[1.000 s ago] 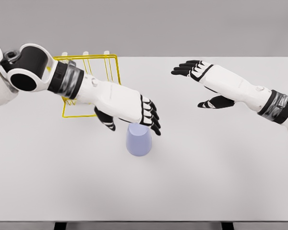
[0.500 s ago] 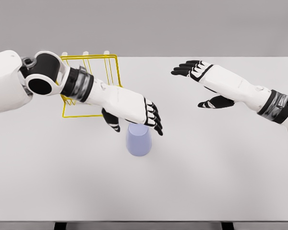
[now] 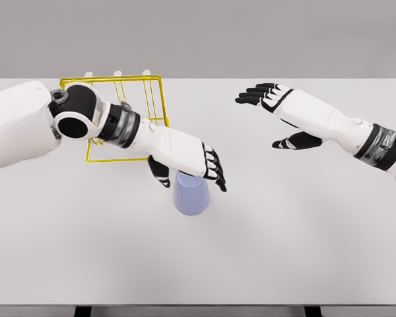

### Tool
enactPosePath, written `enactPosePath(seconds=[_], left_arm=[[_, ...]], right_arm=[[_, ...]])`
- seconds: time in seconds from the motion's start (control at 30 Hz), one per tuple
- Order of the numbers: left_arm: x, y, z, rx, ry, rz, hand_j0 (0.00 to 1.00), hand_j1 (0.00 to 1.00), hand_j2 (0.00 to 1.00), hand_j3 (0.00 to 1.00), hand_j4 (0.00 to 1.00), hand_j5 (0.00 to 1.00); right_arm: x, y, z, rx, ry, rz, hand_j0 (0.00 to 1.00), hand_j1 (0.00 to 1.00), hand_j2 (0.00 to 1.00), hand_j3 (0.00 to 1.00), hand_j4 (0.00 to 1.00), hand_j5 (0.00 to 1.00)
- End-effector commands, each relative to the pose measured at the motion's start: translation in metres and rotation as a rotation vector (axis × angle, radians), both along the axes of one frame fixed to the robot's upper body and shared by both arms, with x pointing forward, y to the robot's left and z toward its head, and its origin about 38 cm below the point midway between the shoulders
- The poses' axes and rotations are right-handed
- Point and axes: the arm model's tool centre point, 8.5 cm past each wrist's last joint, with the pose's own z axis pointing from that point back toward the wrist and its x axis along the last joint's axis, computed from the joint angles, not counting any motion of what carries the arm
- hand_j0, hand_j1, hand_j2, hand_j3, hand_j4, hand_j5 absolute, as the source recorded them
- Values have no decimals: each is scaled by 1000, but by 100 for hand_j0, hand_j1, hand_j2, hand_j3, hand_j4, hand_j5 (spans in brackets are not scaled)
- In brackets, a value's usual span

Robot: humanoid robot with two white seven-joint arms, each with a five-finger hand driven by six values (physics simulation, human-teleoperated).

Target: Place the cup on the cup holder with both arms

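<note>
Item 1, cup [image 3: 190,195]: a pale lavender cup is set upside down near the middle of the desk, narrow base uppermost, rim on the surface. It is not lifted.

Item 2, left hand [image 3: 199,166]: it is held directly over the cup's top, palm down, fingers loosely bent down past the right side, thumb hanging on the near-left side. Nothing is gripped; whether the palm touches the cup cannot be told. The step in hand is judged to be the grasp. For a sound grasp, the thumb and fingers are best brought down on opposite sides of the tapered wall and closed evenly, since a pinch high on the narrow end is likely to slip or tip the cup.

Item 3, right hand [image 3: 264,96]: it is raised above the far right of the desk, well apart from the cup, fingers extended and holding nothing. It is judged to be waiting for its share of the carry.

Item 4, cup holder [image 3: 122,119]: a yellow wire rack stands at the far left, partly hidden behind the left forearm.

Item 5, desk [image 3: 284,238]: a plain white top is seen.

Item 6, room: a bare grey wall is seen beyond the far edge.
</note>
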Motion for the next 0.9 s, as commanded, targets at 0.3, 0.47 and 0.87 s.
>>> enactPosePath(seconds=[0.3,0.47,0.87], left_arm=[[0,-6,-5,1,5,-5,91,91,91,91,91,91],[0,-5,-6,10,-3,-5,80,80,80,80,80,80],[-3,-7,-5,-3,12,-11,52,52,52,52,52,52]], right_arm=[[0,-2,2,10,-1,-5,100,100,100,100,100,100],[0,-3,2,9,-1,-6,100,100,100,100,100,100],[-1,-1,3,9,-7,0,100,100,100,100,100,100]])
